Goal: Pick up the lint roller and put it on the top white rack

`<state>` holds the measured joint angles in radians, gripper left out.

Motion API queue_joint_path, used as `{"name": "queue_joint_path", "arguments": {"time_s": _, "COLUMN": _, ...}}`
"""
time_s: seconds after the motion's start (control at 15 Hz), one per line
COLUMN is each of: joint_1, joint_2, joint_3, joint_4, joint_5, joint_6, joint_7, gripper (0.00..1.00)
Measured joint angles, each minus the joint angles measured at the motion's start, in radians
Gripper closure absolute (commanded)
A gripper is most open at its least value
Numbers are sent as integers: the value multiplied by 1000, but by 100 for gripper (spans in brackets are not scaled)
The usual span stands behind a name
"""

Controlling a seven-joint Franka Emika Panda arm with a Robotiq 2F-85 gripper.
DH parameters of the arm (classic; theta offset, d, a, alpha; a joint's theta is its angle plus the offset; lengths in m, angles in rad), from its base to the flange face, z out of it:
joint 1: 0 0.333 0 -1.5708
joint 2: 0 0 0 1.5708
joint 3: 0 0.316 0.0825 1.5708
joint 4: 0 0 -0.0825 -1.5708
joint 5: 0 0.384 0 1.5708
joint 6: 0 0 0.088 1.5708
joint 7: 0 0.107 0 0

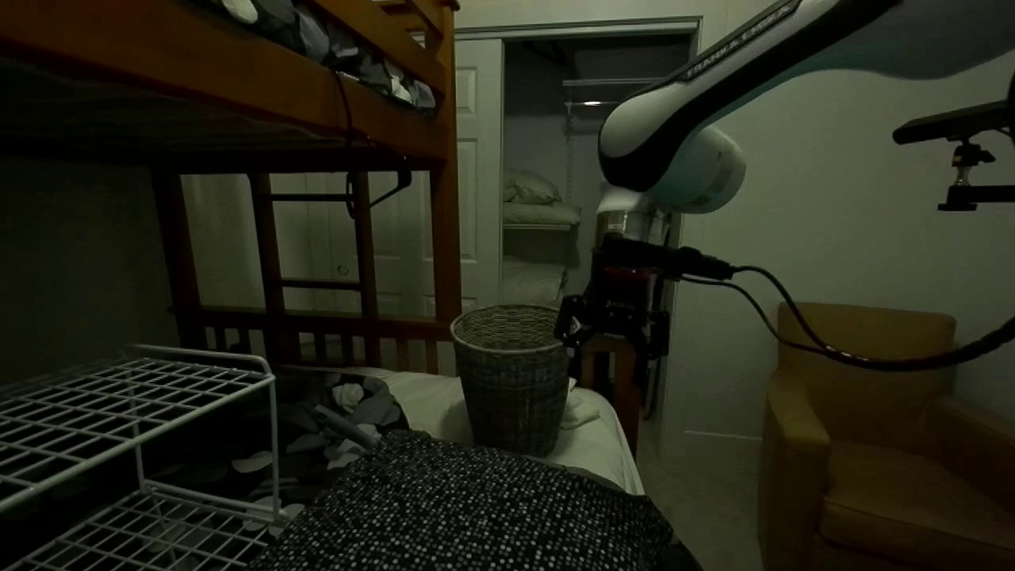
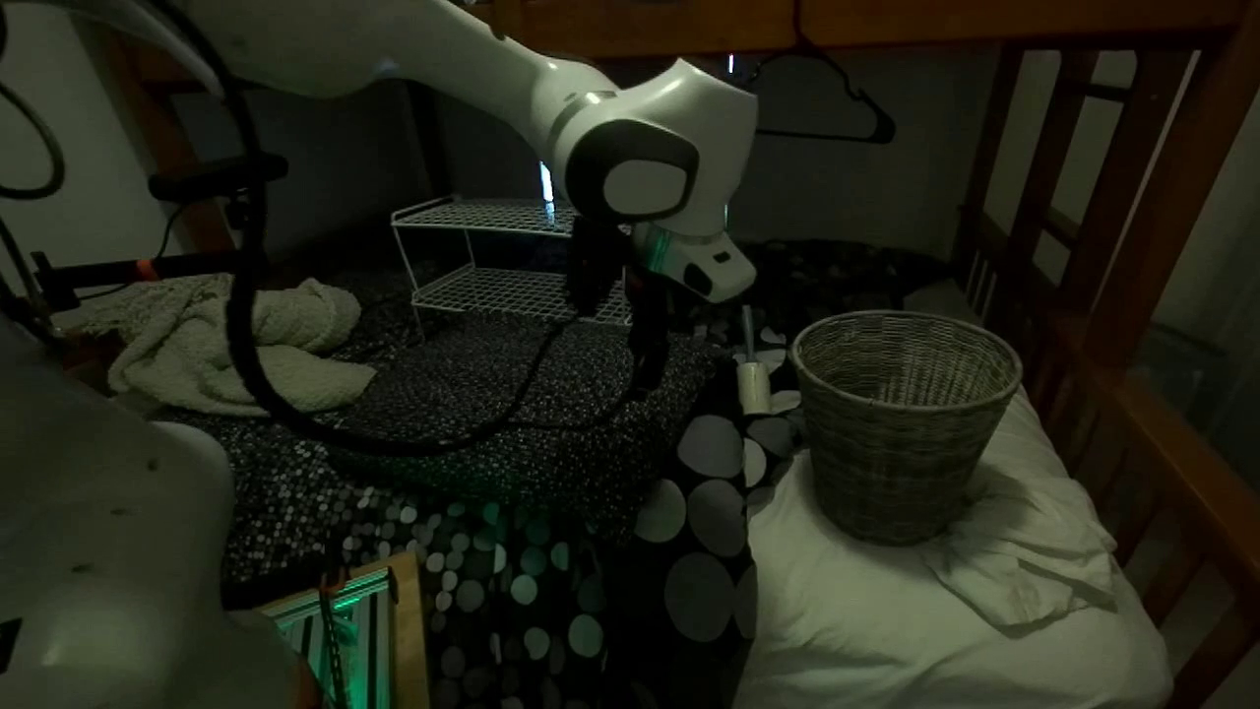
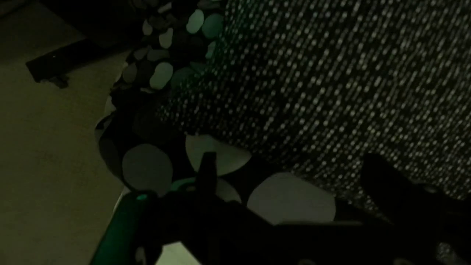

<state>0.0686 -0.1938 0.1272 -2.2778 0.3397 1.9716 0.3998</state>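
The gripper [image 1: 610,342] hangs above the bed [image 2: 876,630], near its floor-side edge, with both fingers [image 3: 384,180] pointing down. The jaws stand wide apart; in the wrist view, spotted bedding [image 3: 294,198] and the border of a dotted pillow [image 3: 342,84] show between them.

The lint roller [image 2: 754,387] lies on the bedding between the pillow and the woven basket [image 2: 896,463], well apart from the gripper. Its white roll end faces the floor-side edge; its handle [image 2: 748,333] points toward the wall-side edge.

The top rack [image 1: 127,412] is level and forms the upper tier of a white wire stand [image 1: 275,448] placed toward the wall-side edge. A lower shelf [image 1: 151,523] sits directly beneath it.

In both exterior views, the basket stands upright on the bed, near the end edge with the wooden rail [image 2: 1162,448]. A crumpled white cloth [image 2: 1029,551] lies beside it, toward the corner formed by the end edge and the floor-side edge. A black hanger [image 2: 876,128] is suspended from the upper bunk [image 1: 230,71]. A tan armchair [image 1: 872,428] stands off the floor-side edge, apart from the bed.
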Motion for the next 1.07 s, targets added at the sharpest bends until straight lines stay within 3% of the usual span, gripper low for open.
{"name": "queue_joint_path", "arguments": {"time_s": 0.2, "joint_1": -26, "joint_2": 176, "joint_3": -19, "joint_4": 131, "joint_5": -137, "joint_6": 76, "joint_7": -14, "gripper": 0}}
{"name": "queue_joint_path", "arguments": {"time_s": 0.4, "joint_1": -3, "joint_2": 342, "joint_3": -14, "joint_4": 314, "joint_5": -248, "joint_6": 80, "joint_7": -58, "gripper": 0}}
{"name": "queue_joint_path", "arguments": {"time_s": 0.8, "joint_1": 96, "joint_2": 539, "joint_3": 56, "joint_4": 588, "joint_5": -227, "joint_6": 61, "joint_7": -220, "gripper": 0}}
{"name": "queue_joint_path", "arguments": {"time_s": 1.07, "joint_1": 100, "joint_2": 571, "joint_3": 59, "joint_4": 631, "joint_5": -225, "joint_6": 47, "joint_7": -247, "gripper": 0}}
